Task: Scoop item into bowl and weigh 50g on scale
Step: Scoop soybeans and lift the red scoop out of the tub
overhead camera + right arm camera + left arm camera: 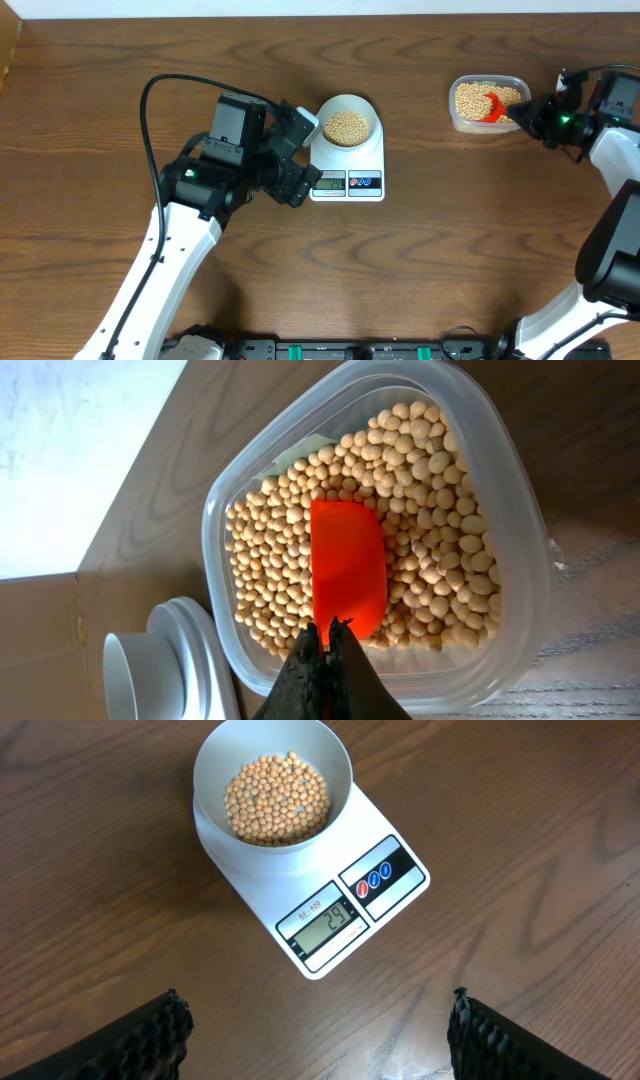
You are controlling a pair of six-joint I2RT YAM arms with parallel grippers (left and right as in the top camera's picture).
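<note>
A small pale bowl [347,122] [272,795] partly filled with tan beans [276,800] stands on the white scale [350,170] [375,885], whose display shows a reading. My left gripper [320,1035] hovers open just left of the scale, with bare table between its fingers. At the far right a clear plastic tub [487,103] [520,570] holds more beans [430,560]. My right gripper [326,635] [522,113] is shut on the handle of an orange scoop [347,565] [491,106], whose blade rests among the tub's beans.
The scale's blue and red buttons [373,880] sit to the right of its display. The table's far edge runs just behind the tub. In the right wrist view, the bowl and scale [170,660] appear at the lower left.
</note>
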